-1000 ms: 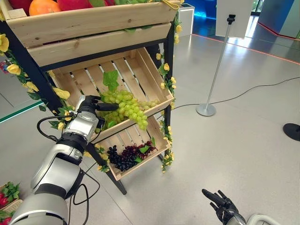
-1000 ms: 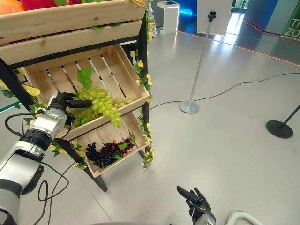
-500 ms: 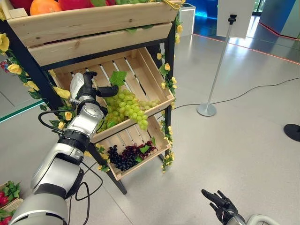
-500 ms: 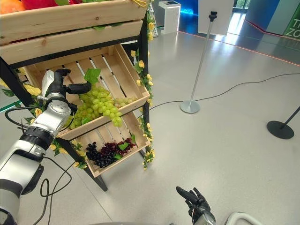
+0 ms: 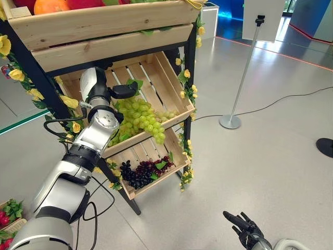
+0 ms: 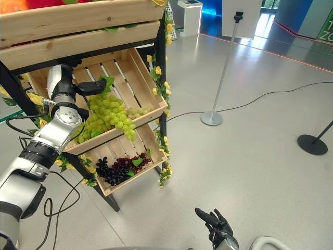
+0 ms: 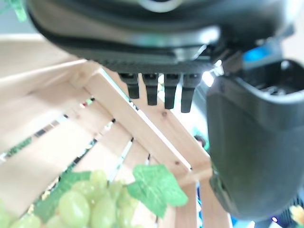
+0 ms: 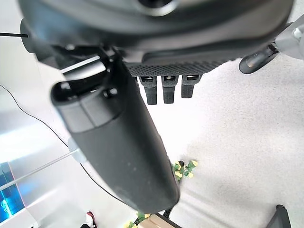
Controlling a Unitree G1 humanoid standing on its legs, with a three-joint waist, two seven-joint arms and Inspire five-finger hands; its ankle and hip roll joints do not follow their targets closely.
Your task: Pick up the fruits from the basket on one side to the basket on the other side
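Observation:
A bunch of green grapes with a leaf lies in the middle wooden crate of a tilted rack. My left hand is raised over the crate's left part, just above and beside the grapes. It is open, its thumb points toward the bunch, and it holds nothing. Dark and red grapes lie in the lowest crate. My right hand hangs low over the floor, open with spread fingers.
The top crate holds an orange and red fruit. A basket with red fruit stands on the floor at lower left. A sign post with a round base, a floor cable and a black base are to the right.
My left hand has risen from the middle crate's front edge up and back over the green grapes, holding nothing. The grapes stay in the crate. The right hand has not moved.

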